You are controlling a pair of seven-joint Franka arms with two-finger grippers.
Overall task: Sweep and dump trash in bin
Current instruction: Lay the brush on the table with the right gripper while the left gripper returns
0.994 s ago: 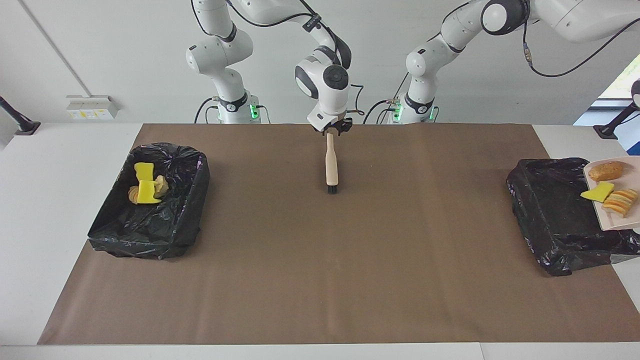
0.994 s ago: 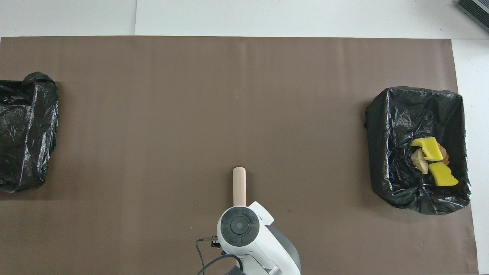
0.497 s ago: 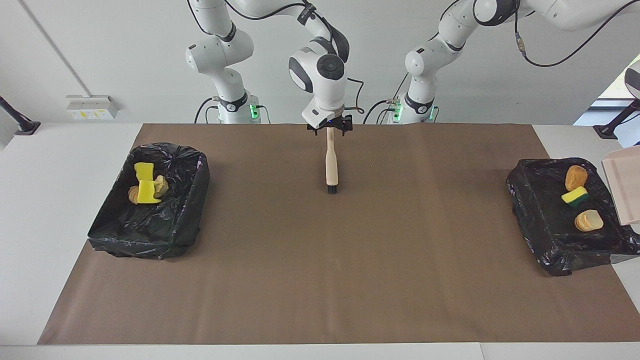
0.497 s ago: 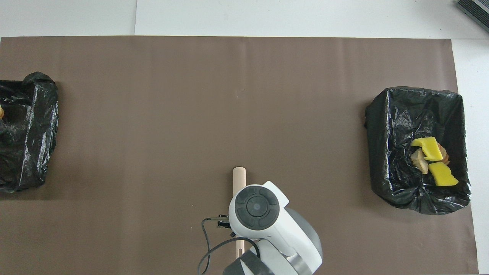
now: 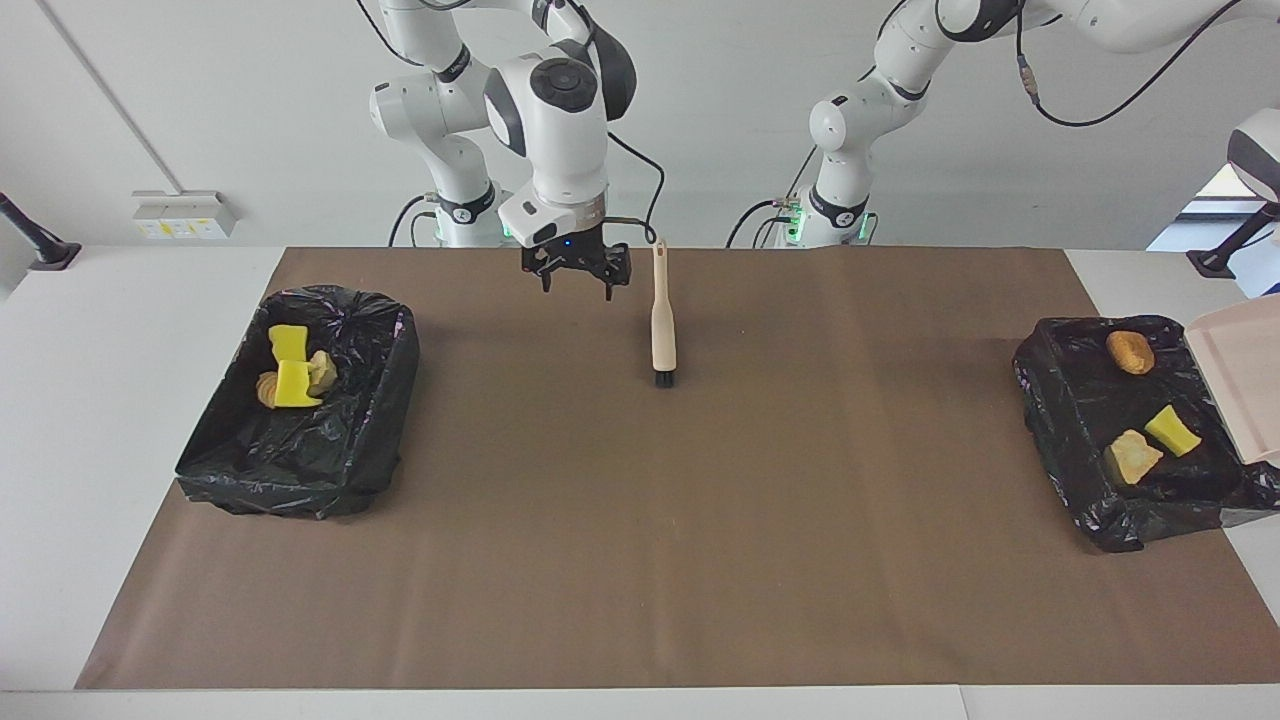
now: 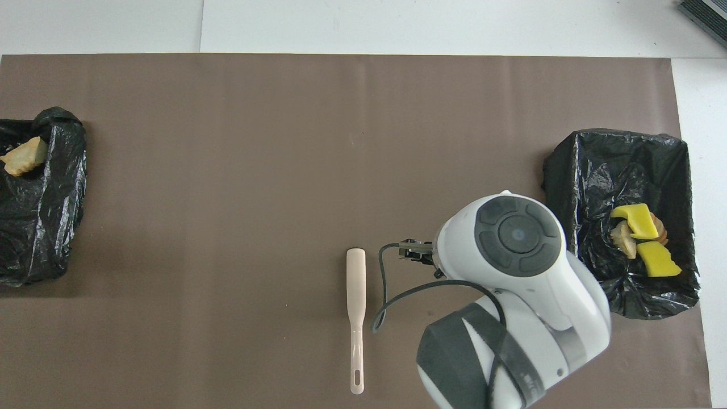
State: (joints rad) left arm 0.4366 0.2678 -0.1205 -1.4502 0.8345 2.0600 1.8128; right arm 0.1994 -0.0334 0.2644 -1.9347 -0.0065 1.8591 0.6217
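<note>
The brown mat carries two black-lined bins. The bin at the left arm's end holds three pieces of trash; the bin at the right arm's end holds the rest. The pink dustpan hangs tilted over the first bin, its gripper out of view, presumably clamped on it. The brush lies on the mat. The right gripper hovers beside it, fingers spread, empty. Judging by this, shake the pan empty before withdrawing.

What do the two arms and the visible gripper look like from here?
Both arms are glossy white with dark grey joint caps and black bands, and green lights glow at their bases. The right gripper is small and black with a blue light above it, trailed by a looping black cable. The left gripper is out of view.
</note>
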